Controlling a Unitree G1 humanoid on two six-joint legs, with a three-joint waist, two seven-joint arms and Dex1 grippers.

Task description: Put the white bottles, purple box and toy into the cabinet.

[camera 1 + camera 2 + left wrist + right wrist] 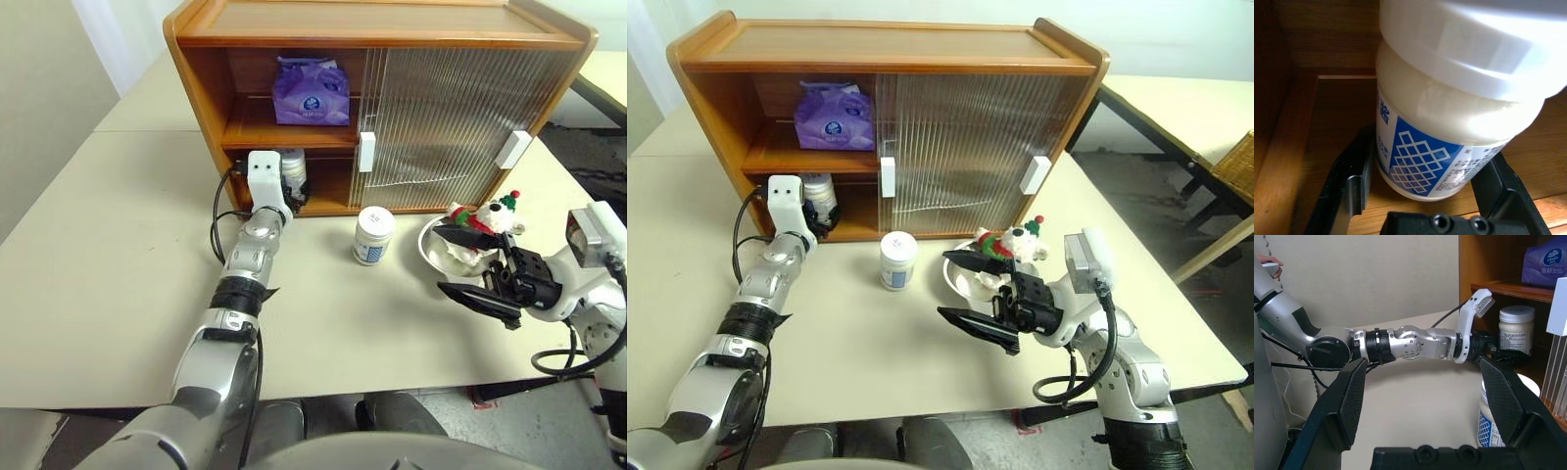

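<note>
My left gripper point(1427, 152) reaches into the lower shelf at the left end of the cabinet point(196, 88). It is shut on a white bottle point(1449, 112) with a blue label, one black finger on each side. A second white bottle point(373, 235) stands on the table in front of the cabinet. On the upper shelf lies the purple box point(312, 93). The toy point(485, 217) lies in a steel bowl at the right. Just in front of that bowl my right gripper point(440, 259) stands open, pointing left with nothing between its fingers.
The steel bowl point(428, 250) sits near the cabinet's right front. Ribbed sliding doors point(451, 127) cover the cabinet's middle and right, leaving the left bay open. The table's front edge point(392, 387) runs just below my arms. A person's hand point(1268, 259) shows far left.
</note>
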